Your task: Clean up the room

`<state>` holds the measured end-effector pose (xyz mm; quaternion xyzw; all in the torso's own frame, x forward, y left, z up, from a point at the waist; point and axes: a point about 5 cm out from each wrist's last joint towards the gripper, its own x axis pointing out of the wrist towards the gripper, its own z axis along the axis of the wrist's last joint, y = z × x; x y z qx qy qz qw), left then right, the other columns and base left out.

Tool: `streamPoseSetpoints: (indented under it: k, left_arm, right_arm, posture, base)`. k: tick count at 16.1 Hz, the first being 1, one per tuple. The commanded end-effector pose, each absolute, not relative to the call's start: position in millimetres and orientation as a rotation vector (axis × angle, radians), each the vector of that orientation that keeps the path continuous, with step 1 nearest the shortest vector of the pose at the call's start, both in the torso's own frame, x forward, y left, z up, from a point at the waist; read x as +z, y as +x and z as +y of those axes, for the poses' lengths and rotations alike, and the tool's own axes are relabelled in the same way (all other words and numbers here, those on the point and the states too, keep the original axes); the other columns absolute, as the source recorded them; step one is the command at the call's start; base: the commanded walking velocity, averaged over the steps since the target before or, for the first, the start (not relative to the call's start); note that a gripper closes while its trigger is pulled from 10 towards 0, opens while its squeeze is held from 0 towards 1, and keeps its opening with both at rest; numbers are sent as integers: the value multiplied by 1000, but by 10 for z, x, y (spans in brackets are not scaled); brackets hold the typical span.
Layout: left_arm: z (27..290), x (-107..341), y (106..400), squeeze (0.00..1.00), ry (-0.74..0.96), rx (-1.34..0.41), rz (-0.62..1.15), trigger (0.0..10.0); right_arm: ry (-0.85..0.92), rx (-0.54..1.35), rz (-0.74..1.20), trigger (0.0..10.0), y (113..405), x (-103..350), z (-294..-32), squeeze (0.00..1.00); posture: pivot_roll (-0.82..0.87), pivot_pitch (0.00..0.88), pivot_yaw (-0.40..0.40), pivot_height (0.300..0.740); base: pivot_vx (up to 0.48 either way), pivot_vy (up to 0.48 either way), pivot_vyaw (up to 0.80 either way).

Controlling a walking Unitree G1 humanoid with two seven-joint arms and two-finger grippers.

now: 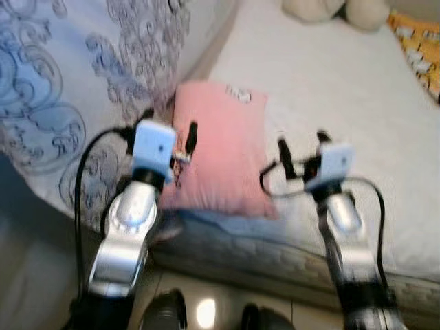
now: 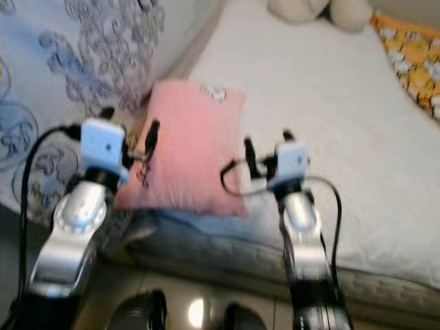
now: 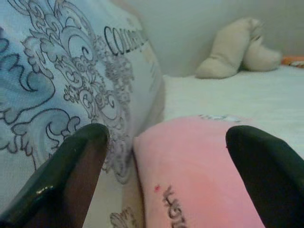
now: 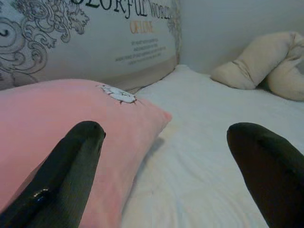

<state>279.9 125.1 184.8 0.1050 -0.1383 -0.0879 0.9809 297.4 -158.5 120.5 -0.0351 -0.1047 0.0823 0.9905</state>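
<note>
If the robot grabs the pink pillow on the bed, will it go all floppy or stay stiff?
Probably floppy. The pink pillow looks plump with rounded, soft edges, so it would likely sag and squish where pinched. It looks stuffed, so probably light for its size. Its fuzzy-looking cover should not slip much, and lying flat on the bed, it won't roll.

One pink pillow [image 1: 221, 148], one cream plush toy [image 3: 236, 49], one patterned cushion [image 1: 62, 89]

A pink pillow [image 1: 220, 155] (small white patch near one corner) lies flat at the bed's [image 1: 330, 89] edge.
</note>
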Motion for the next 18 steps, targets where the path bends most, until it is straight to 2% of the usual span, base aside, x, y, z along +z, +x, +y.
streamPoseSetpoints:
  k: [1, 3, 8, 11, 14, 18]
  left_arm:
    - [1167, 1941, 2731, 0, 186, -220, -319, 10000]
    - [1152, 1928, 2695, 0, 174, -237, -320, 10000]
    - [1347, 1606, 2679, 0, 135, -206, -186, 10000]
    - [1223, 1584, 2738, 0, 109, -225, -183, 10000]
    - [1168, 1528, 2749, 0, 107, -247, -177, 10000]
    - [1189, 1508, 2821, 0, 126, -255, -173, 10000]
  right_arm:
    - [-79, 143, -221, 10000, 2925, 1251, -1610, 0]
    - [-78, 103, -217, 10000, 2854, 1252, -1643, 0]
    - [-70, 29, -159, 10000, 2716, 1151, -1789, 0]
    - [-66, 74, -139, 10000, 2828, 1146, -1652, 0]
    - [-59, 53, -114, 10000, 2903, 1116, -1636, 0]
    - [-58, 59, -112, 10000, 2903, 1081, -1576, 0]
  posture:
    - [134, 34, -67, 740]
    - [131, 12, -59, 740]
    - [109, 0, -49, 740]
    - [95, 0, -43, 740]
    - [98, 0, -38, 740]
    - [102, 0, -31, 740]
  base:
    - [0, 0, 0]
    - [0, 0, 0]
    - [0, 0, 0]
    - [280, -388, 0]
    - [299, -373, 0]
    - [313, -360, -575]
